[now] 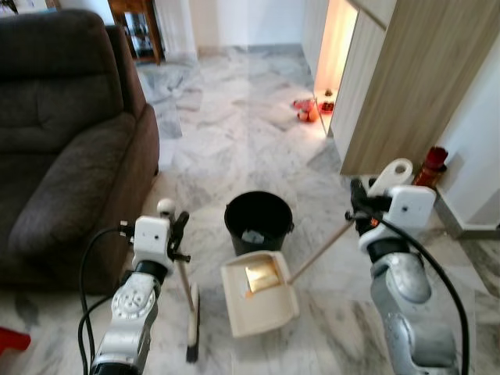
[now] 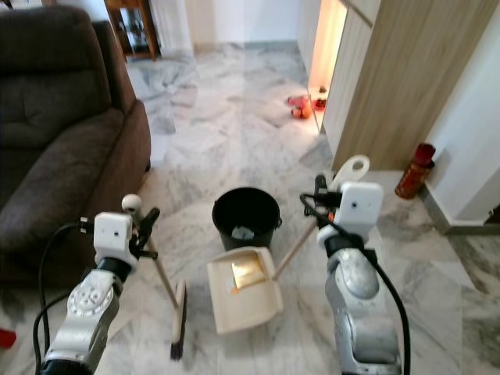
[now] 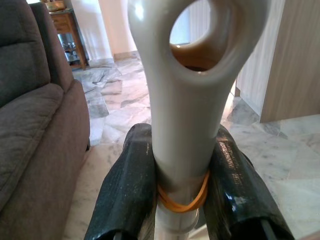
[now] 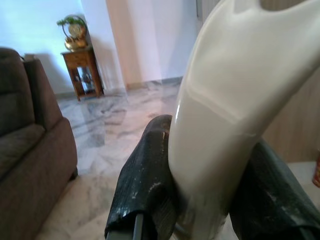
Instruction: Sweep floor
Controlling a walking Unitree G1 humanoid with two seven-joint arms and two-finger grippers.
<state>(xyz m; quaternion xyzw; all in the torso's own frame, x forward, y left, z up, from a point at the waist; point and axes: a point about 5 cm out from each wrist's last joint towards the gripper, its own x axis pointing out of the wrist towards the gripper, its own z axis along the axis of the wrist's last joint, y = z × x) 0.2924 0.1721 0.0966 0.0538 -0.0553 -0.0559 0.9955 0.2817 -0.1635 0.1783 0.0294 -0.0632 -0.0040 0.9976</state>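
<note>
The sweeping looks close to its end. The left gripper [image 1: 178,234] is clamped on the handle of a short broom [image 1: 191,320], whose bristles rest on the marble floor [image 1: 234,148] just beside the sofa's front corner. The right gripper [image 2: 319,205] is pinched on the long handle of a cream dustpan [image 2: 244,291], which lies on the floor against the near side of a black bucket [image 2: 246,215]. Something yellowish sits in the pan, probably swept-up litter, though the glare makes that hard to confirm, and pale scraps already lie in the bucket. What seems left is tipping the pan into the bucket; the tiles around show no obvious debris.

The head views give the layout but hide the grips. The left wrist view shows both black fingers [image 3: 130,190] pressed on the broom's looped handle end, with an orange rubber band [image 3: 182,200] around the shaft. The right wrist view shows the same tight clamp on the dustpan handle.
</note>
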